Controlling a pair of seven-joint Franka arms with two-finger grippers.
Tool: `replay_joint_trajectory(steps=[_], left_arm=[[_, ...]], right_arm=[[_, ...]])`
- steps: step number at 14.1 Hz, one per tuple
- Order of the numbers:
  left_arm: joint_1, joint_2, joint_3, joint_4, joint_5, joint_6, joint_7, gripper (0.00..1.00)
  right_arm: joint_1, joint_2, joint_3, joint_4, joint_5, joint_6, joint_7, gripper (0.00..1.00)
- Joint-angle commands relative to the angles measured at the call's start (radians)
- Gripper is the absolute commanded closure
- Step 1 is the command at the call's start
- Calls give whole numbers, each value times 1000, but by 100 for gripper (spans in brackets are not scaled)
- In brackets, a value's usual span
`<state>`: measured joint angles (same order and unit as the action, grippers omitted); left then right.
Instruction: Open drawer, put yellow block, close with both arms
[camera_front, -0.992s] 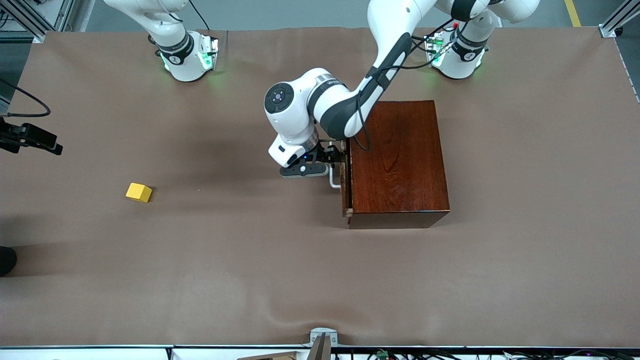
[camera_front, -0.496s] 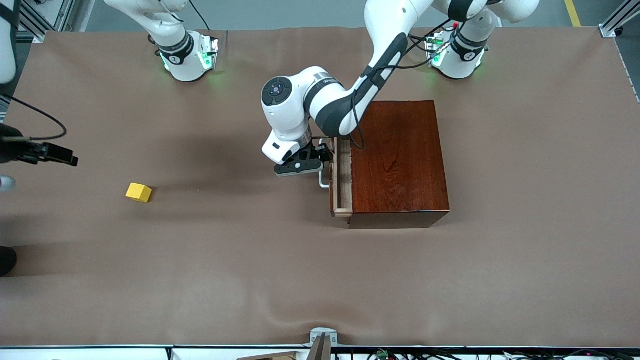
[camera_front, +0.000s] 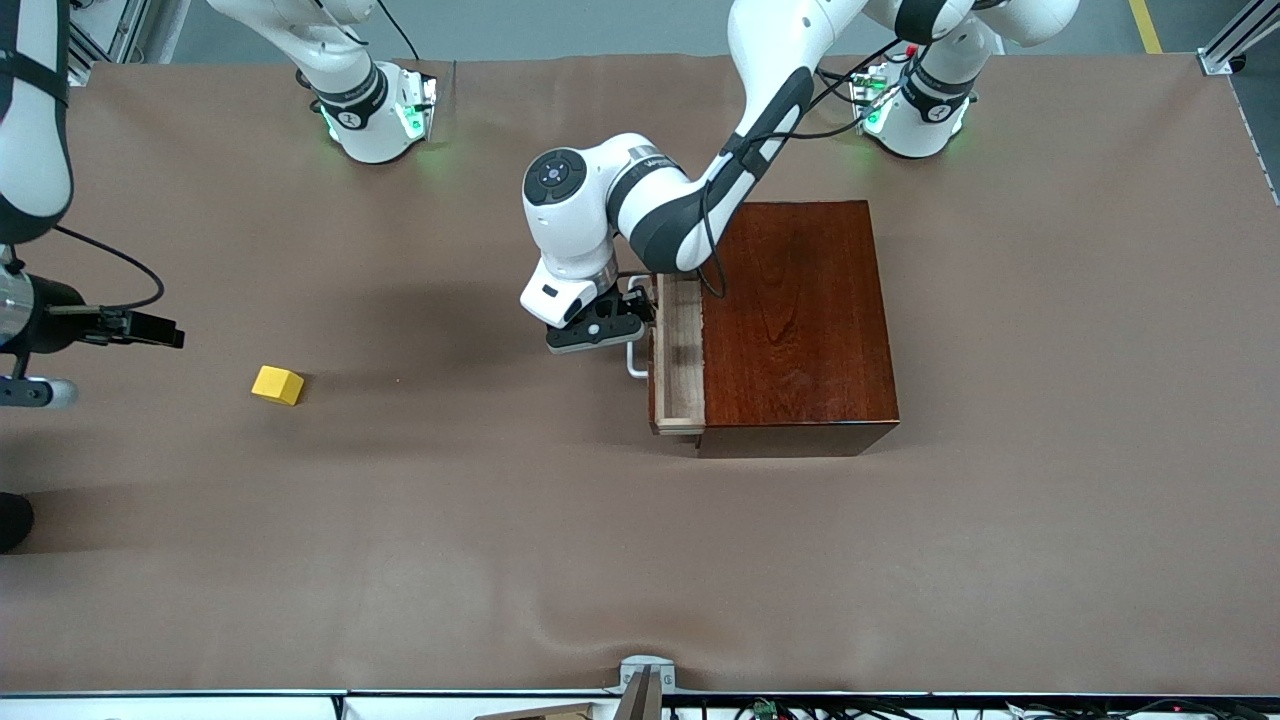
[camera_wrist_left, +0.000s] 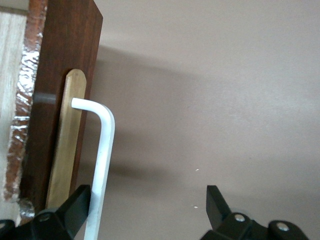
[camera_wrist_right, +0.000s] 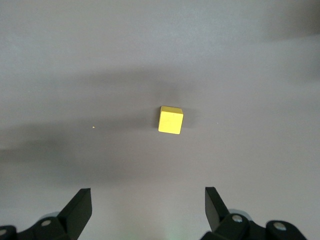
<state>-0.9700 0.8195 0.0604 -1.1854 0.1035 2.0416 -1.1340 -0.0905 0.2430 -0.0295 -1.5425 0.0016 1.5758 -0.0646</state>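
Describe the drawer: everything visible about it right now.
The drawer is a pale light-wood tray with a dark reddish-brown front and a white bar handle fixed over a light wooden strip. It is pulled partly out of the glossy mahogany-coloured box, toward the right arm's end of the table. The part of the tray in view holds nothing. The left gripper is at the handle, fingers spread, one finger against the bar.

The glossy mahogany-coloured wooden box (camera_front: 797, 320) has a smooth, lacquered top with visible grain; its partly open drawer (camera_front: 679, 360) shows pale, unfinished-looking matt wood inside, a dark reddish-brown front (camera_wrist_left: 60, 90) and a smooth white bar handle (camera_wrist_left: 101, 160). The small bright yellow cube (camera_wrist_right: 170, 120) has plain matt faces. The brown table covering (camera_front: 500, 560) looks matt and cloth-like, with slight wrinkles.
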Motion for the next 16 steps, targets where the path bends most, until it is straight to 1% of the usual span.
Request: replay_joint_trajectory(steps=[1,3,7,9,12,13,16], left_arm=[[-7,59,-25,49,-13,126,-61,0],[-9,63,-30,49,-15,143,-67,0],[-15,69,-36,50,-15,187,-92,0],[-22,73,-36,52,-19,209,-98,0],[-24,76,-36,58,-19,216,-119,0],[-24,79,-37,63,-19,218,-122,0],[-27,86,-39,82,-21,218,-130,0]], right_arm=[[-2,21,5,-1,9,18,12,0],[-6,45,5,-22,9,67,12,0],[-5,64,5,-117,9,209,12,0],[-11,68,5,-180,9,280,12,0],[-23,71,3,-298,9,441,12,0],[-32,73,3,-324,8,464,12,0],[-32,99,3,-340,9,477,14,0]])
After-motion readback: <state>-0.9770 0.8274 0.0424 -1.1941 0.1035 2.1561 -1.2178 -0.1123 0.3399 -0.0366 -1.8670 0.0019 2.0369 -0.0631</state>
